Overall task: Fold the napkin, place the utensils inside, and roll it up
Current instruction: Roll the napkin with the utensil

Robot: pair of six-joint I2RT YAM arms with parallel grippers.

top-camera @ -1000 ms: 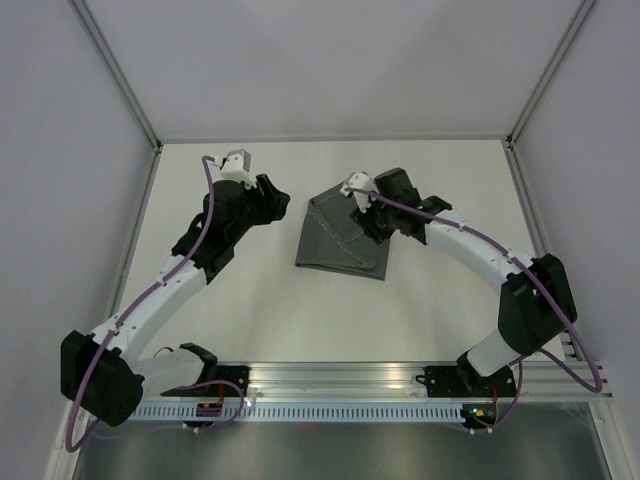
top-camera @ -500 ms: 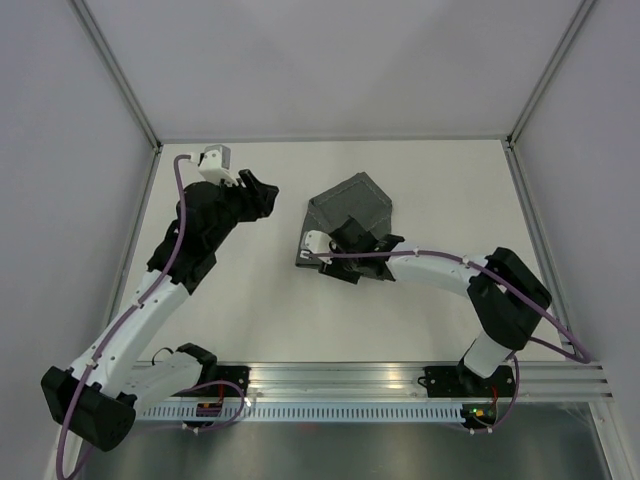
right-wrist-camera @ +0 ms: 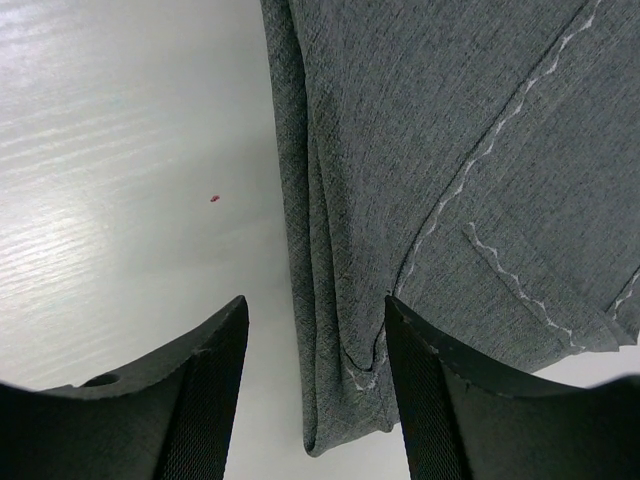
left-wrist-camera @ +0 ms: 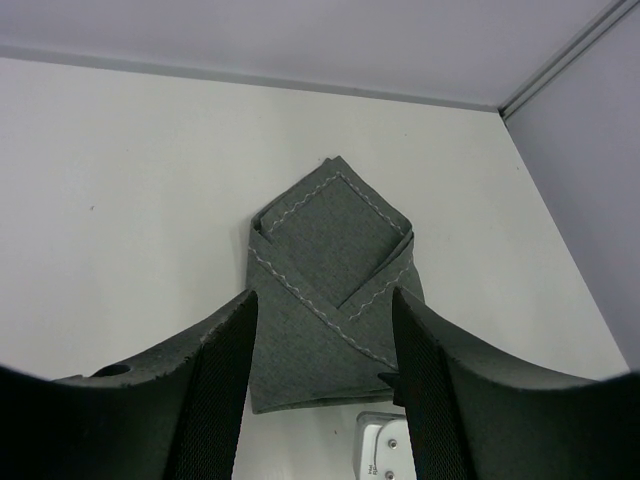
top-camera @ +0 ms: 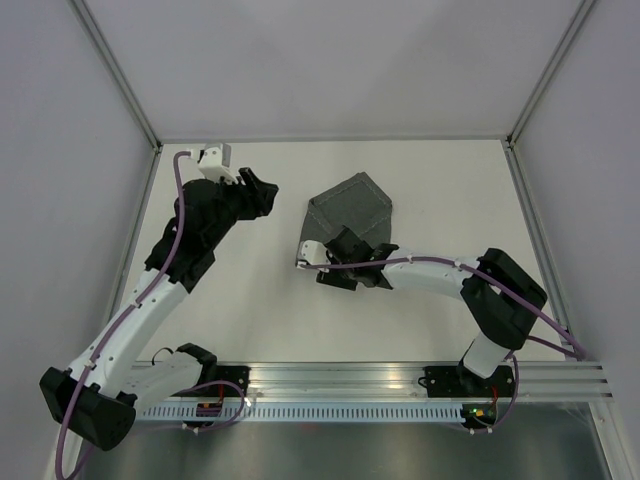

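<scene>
Overhead, the folded napkin (top-camera: 350,205) lies flat, with the left gripper (top-camera: 262,195) off its left side and the right gripper (top-camera: 338,262) over the middle of its near edge. Left wrist: fingers (left-wrist-camera: 215,390) stand wide, short of the napkin, holding nothing. Right wrist: fingers (right-wrist-camera: 430,390) gape wide above the napkin's folded edge, gripping nothing.

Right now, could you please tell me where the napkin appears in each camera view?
Top external: napkin just right of the picture's centre.
Left wrist: napkin in the middle, reaching towards the bottom.
Right wrist: napkin fills the right side.
Shared landmark: the white table, bare to the napkin's left in every view.
</scene>
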